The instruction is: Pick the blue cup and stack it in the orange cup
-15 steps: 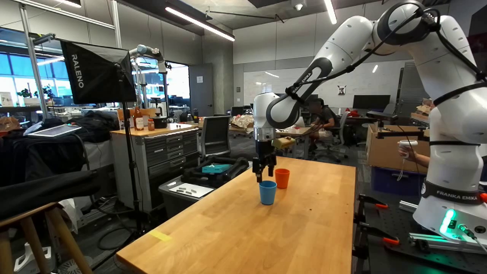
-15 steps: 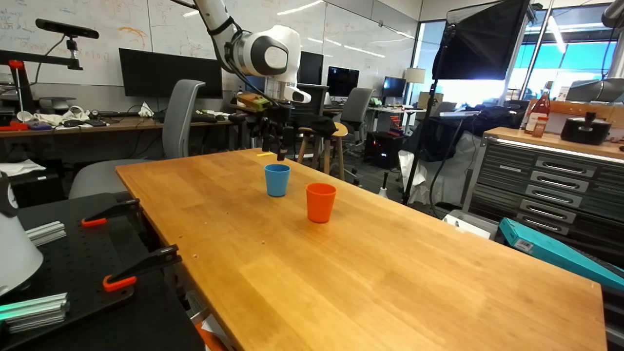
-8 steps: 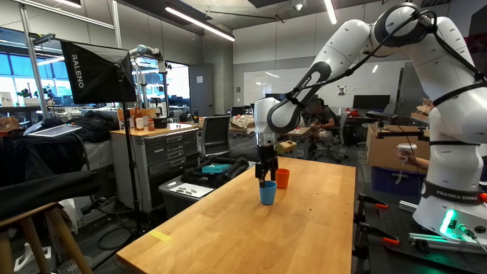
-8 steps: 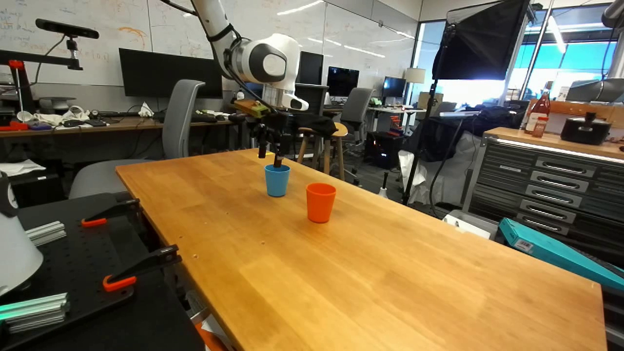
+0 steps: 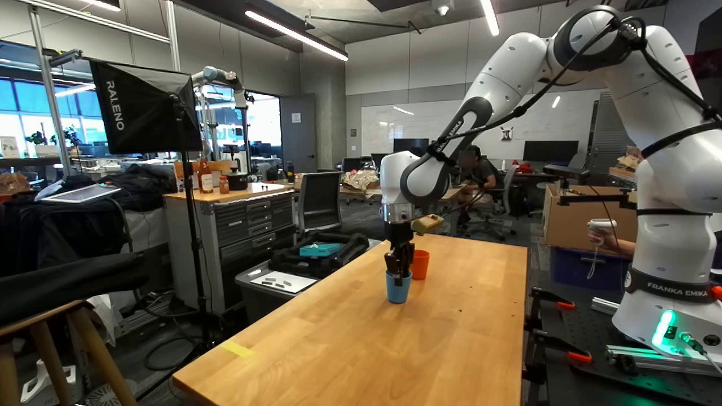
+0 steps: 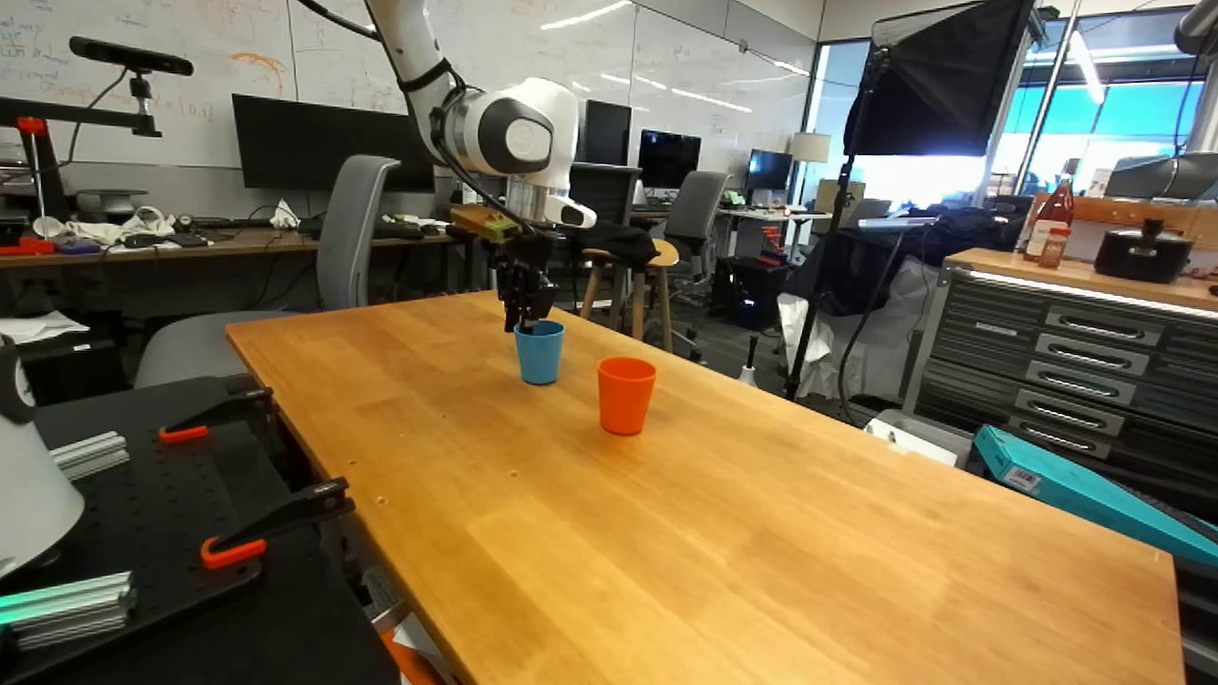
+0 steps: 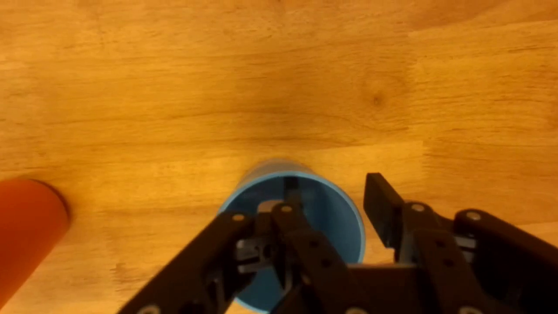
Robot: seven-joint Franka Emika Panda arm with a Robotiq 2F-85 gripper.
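Forearm [image 5: 507, 67] and upper arm [image 5: 654, 84] make a high bend in an exterior view: the upper arm climbs from the base [image 5: 637, 316], where a green light [image 5: 663, 328] glows, up to the elbow [image 5: 592, 36], and from there the forearm slopes down and out over the table [image 5: 361, 361]. At its end the wrist [image 5: 397, 177] drops plumb, so the gripper [image 7: 335, 196] points straight down at the blue cup [image 6: 540, 360]. In both exterior views the gripper hangs low, its tips meeting the outline of the cup's rim. Its fingers [image 7: 383, 213] stand parted: in the wrist view one sits inside the round mouth of the cup and the other just outside the rim, with the cup's wall between them (whether either touches that wall, I cannot tell). The blue cup stands upright on the table, mouth upward. The orange cup [image 6: 626, 395], upright as well, stands near the blue one but apart from it in an exterior view; the wrist view catches only part of it, at the left edge.
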